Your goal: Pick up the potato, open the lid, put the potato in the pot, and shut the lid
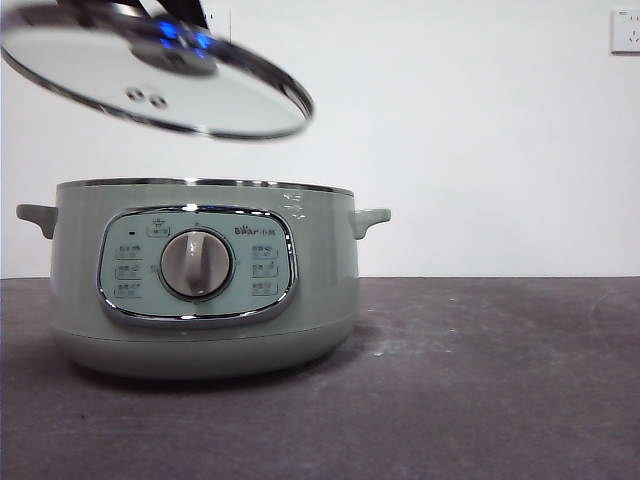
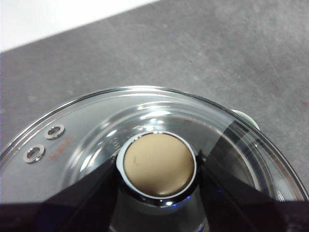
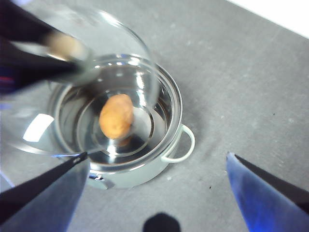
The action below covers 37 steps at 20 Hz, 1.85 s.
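Note:
My left gripper (image 2: 158, 167) is shut on the round pale knob (image 2: 159, 166) of the glass lid (image 2: 87, 125). In the front view the lid (image 1: 150, 80) hangs tilted above the left part of the sage-green pot (image 1: 200, 290), with the left gripper (image 1: 180, 35) above it. The pot (image 3: 176, 106) stands uncovered, and the orange-brown potato (image 3: 117, 116) lies on its shiny floor. My right gripper (image 3: 157, 154) is high above the pot, open and holding nothing. The lid (image 3: 130, 48) shows blurred over the pot's far side.
The pot stands on a dark grey table (image 1: 500, 380) before a white wall. A wall socket (image 1: 625, 30) is at the upper right. One pot handle (image 3: 183, 145) points toward the right gripper's side.

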Each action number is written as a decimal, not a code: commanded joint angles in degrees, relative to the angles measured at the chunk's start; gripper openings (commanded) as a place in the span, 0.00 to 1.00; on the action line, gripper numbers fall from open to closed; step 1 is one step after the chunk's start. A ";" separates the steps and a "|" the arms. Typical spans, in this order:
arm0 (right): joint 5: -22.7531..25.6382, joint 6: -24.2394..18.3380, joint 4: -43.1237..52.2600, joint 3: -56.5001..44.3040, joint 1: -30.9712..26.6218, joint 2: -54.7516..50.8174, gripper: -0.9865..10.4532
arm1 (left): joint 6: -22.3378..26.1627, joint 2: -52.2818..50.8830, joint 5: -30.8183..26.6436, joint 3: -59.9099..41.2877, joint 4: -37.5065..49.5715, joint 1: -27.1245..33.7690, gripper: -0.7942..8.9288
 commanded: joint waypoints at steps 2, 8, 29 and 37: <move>2.29 0.76 -1.11 0.07 0.02 -1.55 0.50 | 0.13 4.83 1.03 1.11 5.81 -1.03 0.07; 4.52 1.03 -3.23 0.07 0.02 -1.66 0.50 | 0.07 11.30 0.94 1.11 6.56 -3.08 0.07; 4.44 1.20 -3.19 0.07 0.02 -1.66 0.50 | 0.07 6.56 -2.54 2.14 3.15 -3.02 0.47; 4.04 2.01 -2.86 -3.19 -3.50 -2.54 0.43 | -0.07 -12.20 -2.38 2.29 -6.14 -4.13 0.46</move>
